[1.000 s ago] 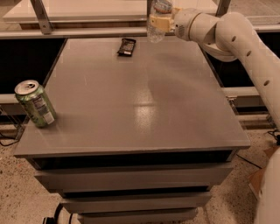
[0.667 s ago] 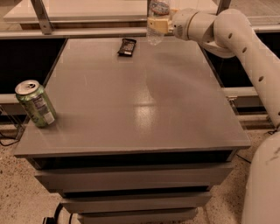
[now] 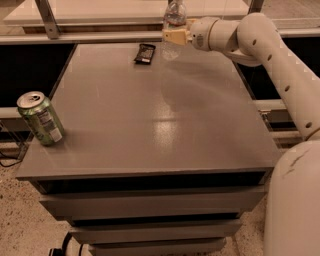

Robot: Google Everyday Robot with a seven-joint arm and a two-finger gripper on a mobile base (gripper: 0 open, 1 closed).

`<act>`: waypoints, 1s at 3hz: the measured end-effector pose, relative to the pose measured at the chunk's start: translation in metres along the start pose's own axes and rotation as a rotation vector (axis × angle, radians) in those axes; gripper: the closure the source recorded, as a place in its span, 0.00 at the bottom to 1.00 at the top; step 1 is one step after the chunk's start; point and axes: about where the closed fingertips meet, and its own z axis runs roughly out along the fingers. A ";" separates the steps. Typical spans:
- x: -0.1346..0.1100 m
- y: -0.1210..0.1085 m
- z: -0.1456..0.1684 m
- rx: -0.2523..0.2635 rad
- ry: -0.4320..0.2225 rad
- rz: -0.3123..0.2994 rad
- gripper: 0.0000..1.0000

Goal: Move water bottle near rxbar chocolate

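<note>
The water bottle (image 3: 173,27) is a clear plastic bottle standing upright at the far edge of the grey table (image 3: 160,115); its top is cut off by the frame. My gripper (image 3: 176,36) reaches in from the right and is shut on the bottle's middle. The rxbar chocolate (image 3: 145,53) is a small flat dark wrapper lying on the table just left of the bottle, a short gap away.
A green soda can (image 3: 40,118) stands near the table's front left edge. My white arm (image 3: 270,55) runs along the right side of the table. A light shelf with metal posts (image 3: 90,12) lies behind the table. Drawers sit under the tabletop.
The gripper and bottle have shifted slightly left, toward the dark bar. The can and the bar have not moved.
</note>
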 end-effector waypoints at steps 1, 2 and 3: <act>0.008 0.011 0.008 -0.031 0.004 0.031 1.00; 0.011 0.020 0.013 -0.044 0.005 0.048 1.00; 0.013 0.023 0.015 -0.039 0.018 0.053 0.84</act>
